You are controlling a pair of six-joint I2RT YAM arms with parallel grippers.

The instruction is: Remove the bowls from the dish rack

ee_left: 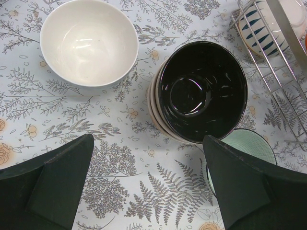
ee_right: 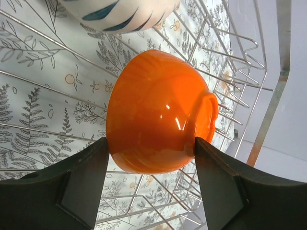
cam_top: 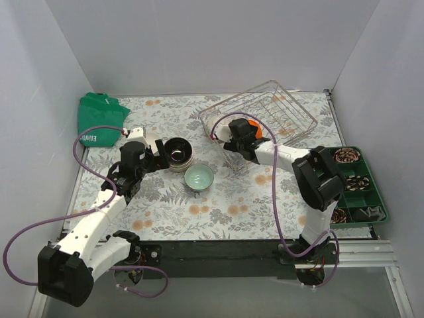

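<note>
My right gripper (cam_top: 240, 138) reaches into the wire dish rack (cam_top: 285, 109) and is shut on an orange bowl (ee_right: 158, 115), one finger on each side of it; the bowl also shows in the top view (cam_top: 252, 124). A white bowl with blue leaf marks (ee_right: 120, 12) lies in the rack just beyond it. My left gripper (ee_left: 148, 187) is open and empty over the mat, just left of a stack of bowls topped by the glossy black one (ee_left: 201, 91). A white bowl (ee_left: 88, 40) and a pale mint bowl (ee_left: 249, 148) stand on the mat beside the stack.
A green cloth bag (cam_top: 99, 119) lies at the far left. A dark green compartment tray (cam_top: 379, 205) of trinkets sits at the right edge. White walls close in the table on three sides. The rack's corner (ee_left: 283, 72) lies close to the stack.
</note>
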